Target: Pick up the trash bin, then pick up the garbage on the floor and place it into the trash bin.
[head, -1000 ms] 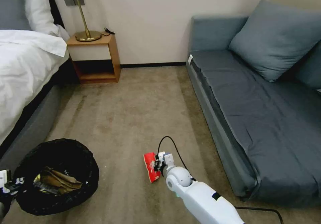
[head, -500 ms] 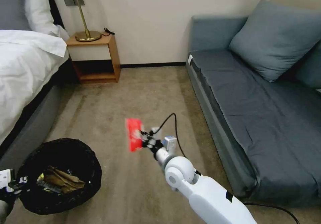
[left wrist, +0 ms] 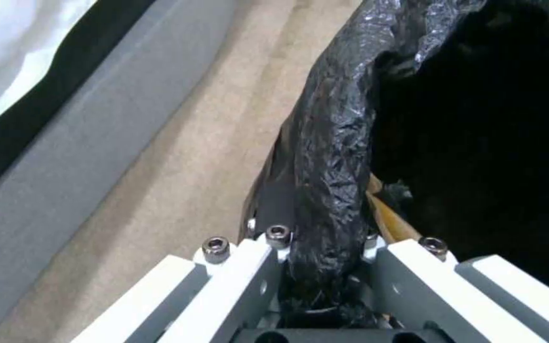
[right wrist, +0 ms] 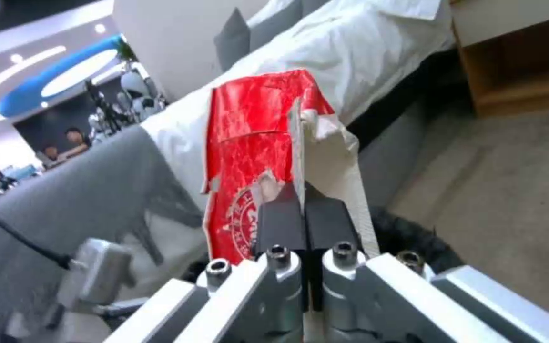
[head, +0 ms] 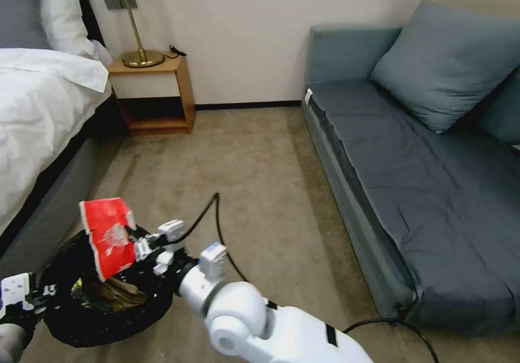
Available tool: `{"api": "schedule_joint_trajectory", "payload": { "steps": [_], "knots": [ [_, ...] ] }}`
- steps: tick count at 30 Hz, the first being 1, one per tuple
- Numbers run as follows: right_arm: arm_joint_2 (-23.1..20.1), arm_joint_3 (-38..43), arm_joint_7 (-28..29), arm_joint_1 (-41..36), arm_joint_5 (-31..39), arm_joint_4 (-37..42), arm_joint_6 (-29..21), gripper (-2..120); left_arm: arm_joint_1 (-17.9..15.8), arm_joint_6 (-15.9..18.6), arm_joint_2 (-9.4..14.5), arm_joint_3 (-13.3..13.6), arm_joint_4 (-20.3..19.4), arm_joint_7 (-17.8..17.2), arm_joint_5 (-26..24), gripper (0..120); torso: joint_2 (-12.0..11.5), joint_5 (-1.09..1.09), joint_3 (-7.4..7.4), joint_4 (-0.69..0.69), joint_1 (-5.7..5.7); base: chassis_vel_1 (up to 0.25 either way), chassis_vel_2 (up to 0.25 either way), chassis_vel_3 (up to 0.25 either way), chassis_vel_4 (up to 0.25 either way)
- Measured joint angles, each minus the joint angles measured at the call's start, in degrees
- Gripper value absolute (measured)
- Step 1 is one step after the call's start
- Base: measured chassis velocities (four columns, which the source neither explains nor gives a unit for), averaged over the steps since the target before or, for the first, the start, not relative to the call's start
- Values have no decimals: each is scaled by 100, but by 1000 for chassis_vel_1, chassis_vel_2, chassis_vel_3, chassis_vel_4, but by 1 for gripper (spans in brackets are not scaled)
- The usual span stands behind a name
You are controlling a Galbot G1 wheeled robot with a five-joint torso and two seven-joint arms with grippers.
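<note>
The right gripper has swung left, clamped on the snack bag, now over the bin. The left gripper pinches the bin's rim. Risk: the light bag may flutter onto the carpet.

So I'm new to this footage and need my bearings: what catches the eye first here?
The red-and-white snack bag, pinched in the right gripper, hangs right over the trash bin, near the bed. The left gripper clamps the bin's black-bagged rim, and brown wrappers lie inside. Beyond, bare carpet runs to a wooden nightstand and a grey sofa on the right.
</note>
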Motion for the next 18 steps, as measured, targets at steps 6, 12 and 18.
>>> {"api": "schedule_joint_trajectory", "payload": {
  "steps": [6, 12, 18],
  "knots": [
    [30, -6, 4, -14, -87, -153, 3, 0, 28, 3, -26, -1, -32, 4, -1, 3, 0, 0, 0, 0, 0, 0, 0, 0, 0],
    [-26, 22, 21, -35, -142, -203, 3, 3, 12, 10, -22, 14, -53, 9, -7, 3, 0, 0, 0, -1, 0, 0, 0, 0, 0],
    [-113, 20, -104, -66, -387, -247, -5, 29, 2, 16, -9, 28, -49, 9, -19, 3, 0, 0, 0, -1, 0, 0, 0, 0, 0]
  ]
}}
